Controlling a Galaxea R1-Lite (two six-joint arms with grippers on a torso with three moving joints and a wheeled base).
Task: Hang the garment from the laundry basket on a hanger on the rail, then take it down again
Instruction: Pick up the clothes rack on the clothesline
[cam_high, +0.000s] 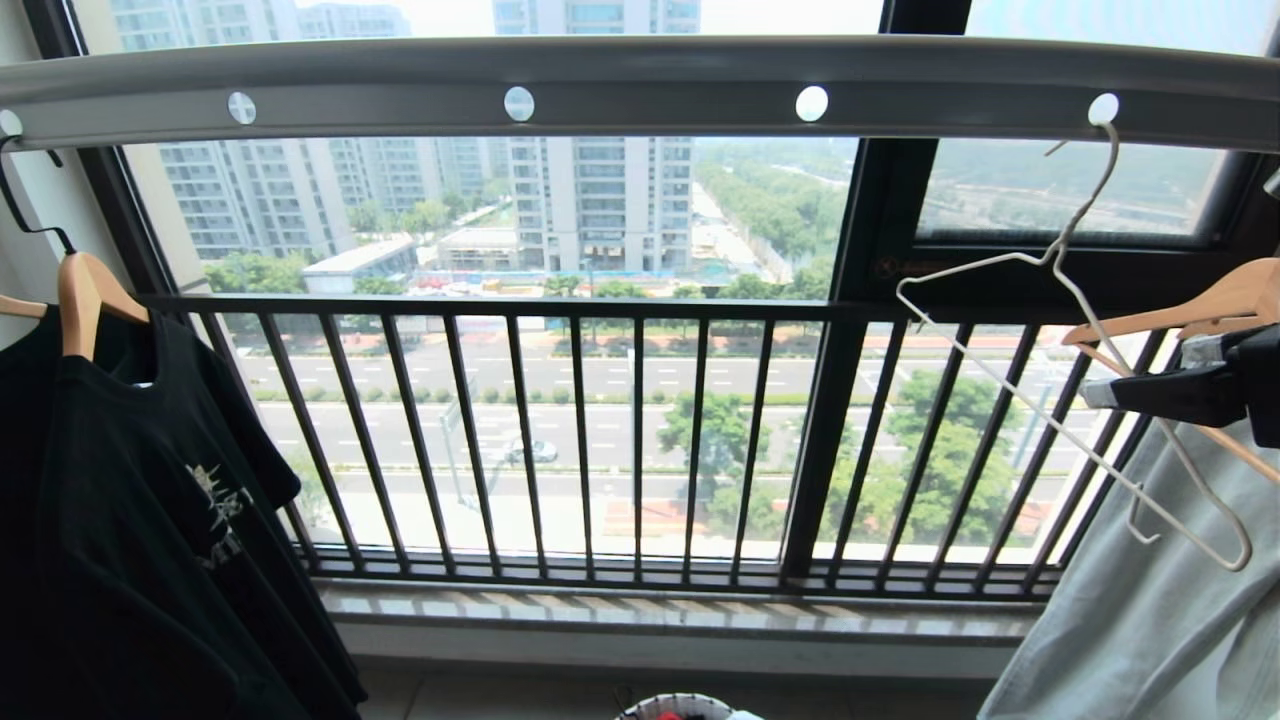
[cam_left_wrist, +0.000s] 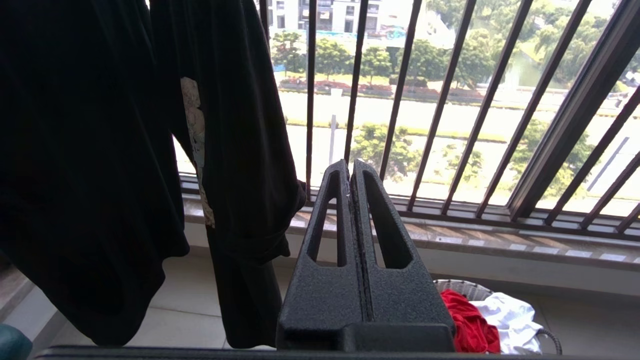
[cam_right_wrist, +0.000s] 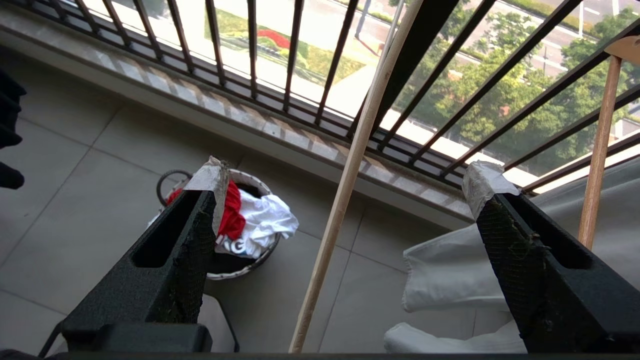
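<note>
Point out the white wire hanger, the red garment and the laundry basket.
white wire hanger (cam_high: 1040, 262), head view, on its twisted neck.
red garment (cam_left_wrist: 467, 325), left wrist view, on the bunched red cloth.
laundry basket (cam_right_wrist: 250, 177), right wrist view, on its far rim.

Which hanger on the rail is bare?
The white wire hanger, hooked in the rightmost hole of the rail and hanging tilted. The wooden hanger at left carries a black T-shirt; the wooden one at right carries pale cloth.

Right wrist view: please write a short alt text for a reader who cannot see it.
The right gripper has its fingers wide open above a tiled floor, holding nothing. Below, the laundry basket holds the red garment and a white garment, in front of a dark window railing.
</note>
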